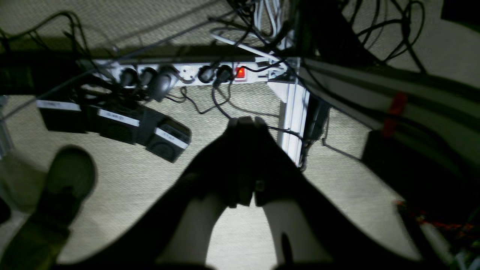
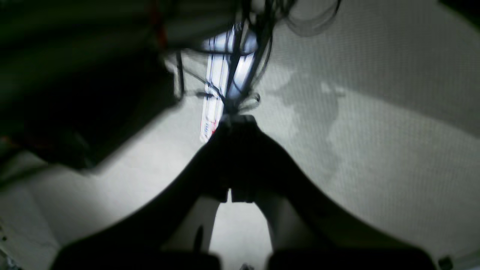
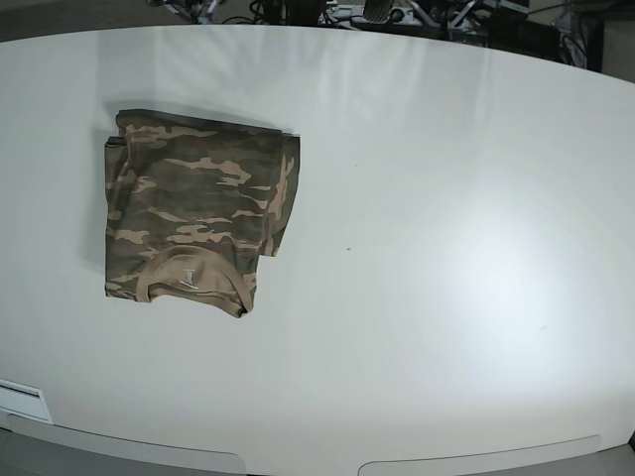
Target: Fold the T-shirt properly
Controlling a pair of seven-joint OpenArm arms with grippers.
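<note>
Left gripper (image 1: 245, 122): fingers pressed together, clenched on nothing, pointing down at the floor. Past its tips I see woven grey carpet (image 1: 240, 232), a white power strip (image 1: 195, 73) with a lit red switch (image 1: 240, 72), black plugs and tangled cables, three black boxes with white labels (image 1: 116, 125), and a shoe (image 1: 69, 180) at lower left.

Right gripper (image 2: 238, 122): also clenched, empty, aimed floorward. View is blurred; I make out pale carpet (image 2: 375, 150), a white upright frame piece (image 2: 217, 93) with cables and a dark mass at upper left.

Base view: neither arm shows over the white table (image 3: 446, 248). The T-shirt (image 3: 193, 218) lies folded into a compact rectangle on the table's left part, tan collar (image 3: 193, 273) toward the near edge. Equipment clutter sits beyond the far edge.
</note>
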